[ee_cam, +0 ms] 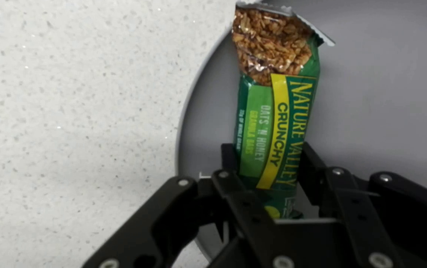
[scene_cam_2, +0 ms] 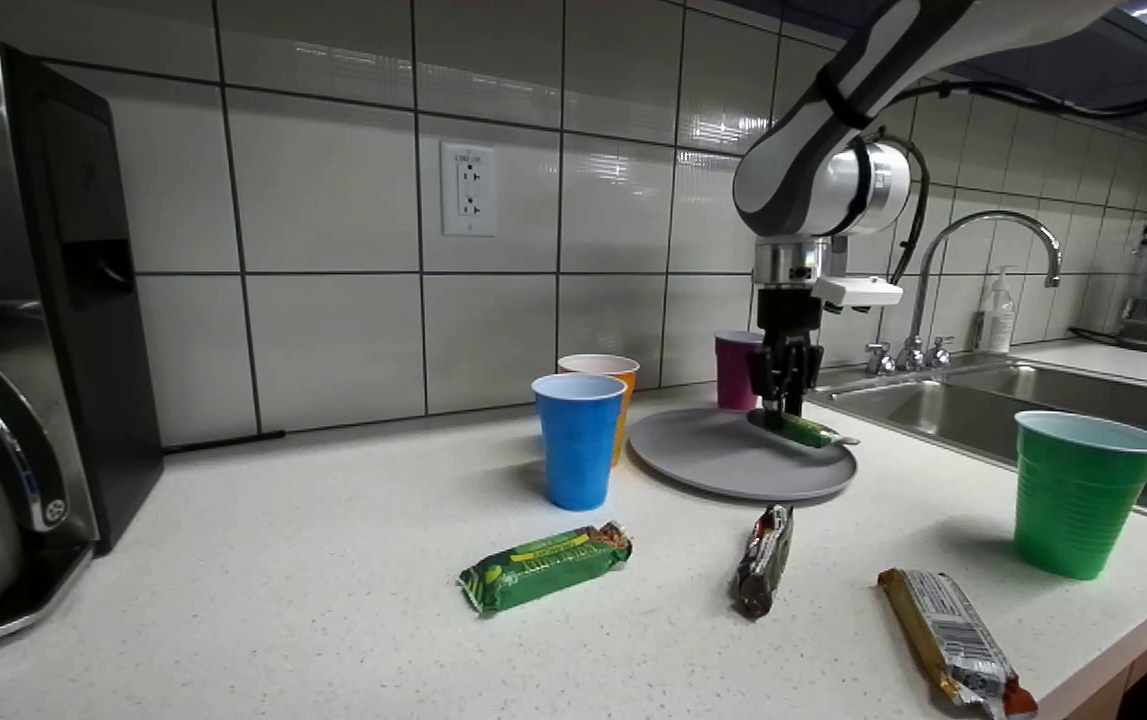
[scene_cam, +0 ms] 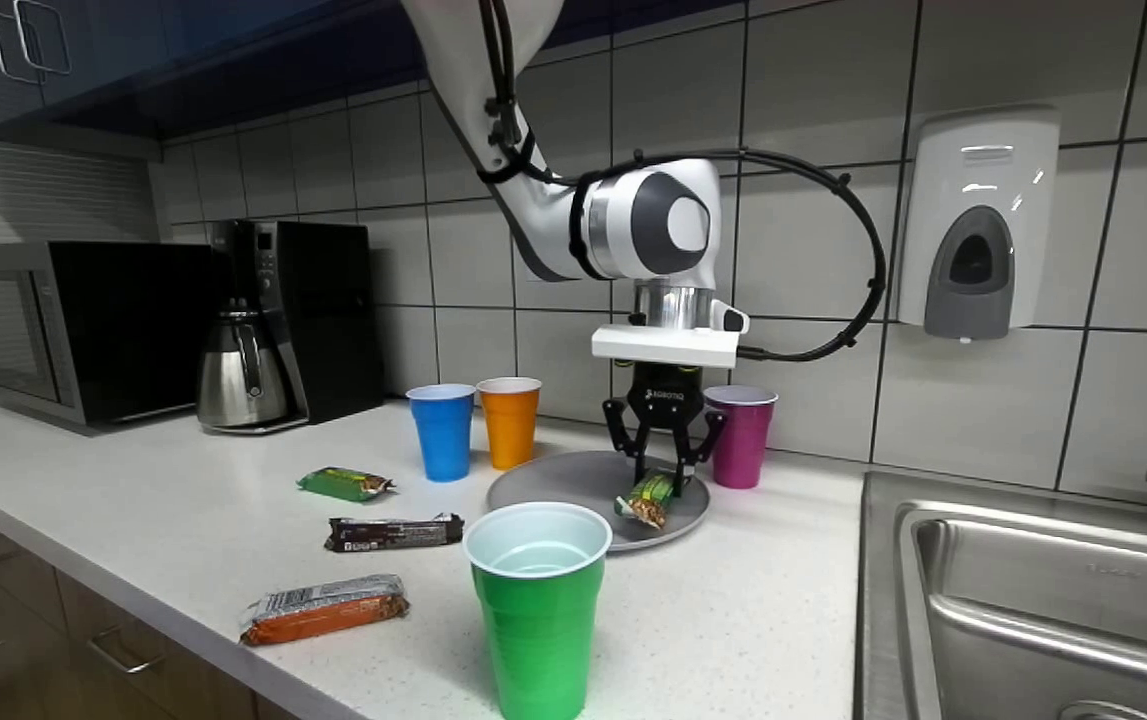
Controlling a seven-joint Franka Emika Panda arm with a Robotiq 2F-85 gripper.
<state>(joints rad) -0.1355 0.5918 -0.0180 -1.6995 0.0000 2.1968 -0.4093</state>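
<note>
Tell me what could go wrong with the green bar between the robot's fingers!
The green bar might tip if lifted, because the hand grips it nearer one end.
In the wrist view, its other end reaches the rim of the gray plate, so it could end up sticking out.
The purple cup stands close to the hand, so a sideways move might knock it.

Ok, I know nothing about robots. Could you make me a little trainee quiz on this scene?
1. True or false: the snack bar between the jaws has an orange wrapper.
2. Which is directly beneath that bar? a) a sink b) a grey plate c) a microwave
3. How many cups stand on the counter?

Key: 1. False; its wrapper is mostly green. 2. b. 3. Four: blue cup, orange cup, magenta cup, green cup.
</note>
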